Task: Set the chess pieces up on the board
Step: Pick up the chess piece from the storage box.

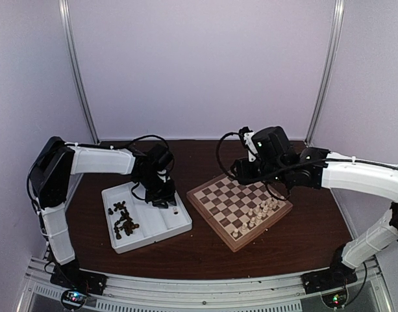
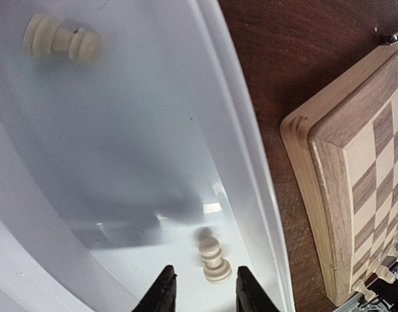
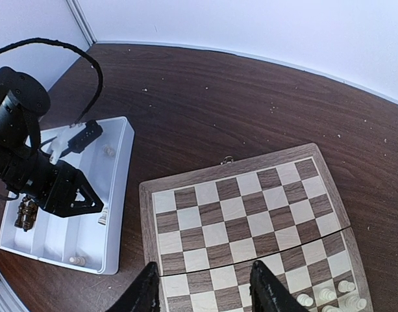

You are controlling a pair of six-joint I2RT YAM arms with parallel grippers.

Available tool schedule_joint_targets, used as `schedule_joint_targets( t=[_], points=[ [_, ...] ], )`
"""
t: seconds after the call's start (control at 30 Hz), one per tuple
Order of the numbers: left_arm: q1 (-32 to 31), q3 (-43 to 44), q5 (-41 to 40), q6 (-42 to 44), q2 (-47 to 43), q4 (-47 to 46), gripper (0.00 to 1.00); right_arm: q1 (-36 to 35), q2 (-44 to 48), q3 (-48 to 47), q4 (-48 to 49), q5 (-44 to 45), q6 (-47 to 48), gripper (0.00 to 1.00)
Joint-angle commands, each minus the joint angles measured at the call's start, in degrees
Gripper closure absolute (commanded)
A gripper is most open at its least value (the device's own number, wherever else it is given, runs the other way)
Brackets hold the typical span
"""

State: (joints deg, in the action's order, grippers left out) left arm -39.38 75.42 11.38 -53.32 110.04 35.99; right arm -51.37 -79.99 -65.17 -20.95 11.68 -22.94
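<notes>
The left claw [image 2: 204, 281] hangs low over the white tray [image 2: 241, 143], its jaws partly open and gripping nothing. A cream pawn [image 2: 215, 260] sits on the tray floor in the gap just ahead of the fingertips [image 2: 165, 286] and touches neither of them. Farther ahead of this claw, in the same compartment, a second cream piece [image 2: 61, 38] lies on its side. To the claw's right, past the tray wall and a strip of dark wooden table [image 2: 283, 58], is a corner of the board [image 2: 315, 195], which is thick and light-rimmed, with cream and brown squares. In the tray's other compartment, on the claw's left, is a heap of dark pieces [image 1: 124, 221].

The right claw [image 3: 204, 268] hovers above one edge of the board with its jaws half open, empty and touching nothing. Just right of its right finger, a cluster of cream pieces [image 3: 328, 298] stands on the board's outer rows. The checkered squares stretch away ahead of the claw.
</notes>
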Motion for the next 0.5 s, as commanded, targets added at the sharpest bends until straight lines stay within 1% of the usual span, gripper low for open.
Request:
schedule_joint_targets(
  t=[0.0,0.07,0.13,0.27,0.4,0.47],
  points=[
    [-0.8,-1.1,-0.6,-1.7,-3.0,-2.7,0.7,0.3,0.6,0.4,1.2,1.5,0.1,0.53],
    [-0.8,-3.2,-1.1,-2.4,-4.9,-5.1,0.71,0.3,0.4,0.2,1.2,1.7,0.2,0.53],
    [-0.9,-4.3,-1.5,-2.7,-5.7,-5.3,0.71,0.3,0.3,0.2,1.2,1.6,0.2,0.53],
    [-0.9,-3.5,-1.1,-2.8,-4.0,-2.3,0.72,0.3,0.4,0.4,1.4,1.8,0.3,0.53],
    [-1.2,-3.1,-0.2,-4.3,-2.4,-2.1,0.73,0.4,0.2,0.4,1.7,1.8,0.2,0.53],
    [-1.8,-1.7,-1.2,-4.6,-1.3,-0.8,0.72,0.3,0.2,0.4,1.7,1.8,0.2,0.53]
  ],
)
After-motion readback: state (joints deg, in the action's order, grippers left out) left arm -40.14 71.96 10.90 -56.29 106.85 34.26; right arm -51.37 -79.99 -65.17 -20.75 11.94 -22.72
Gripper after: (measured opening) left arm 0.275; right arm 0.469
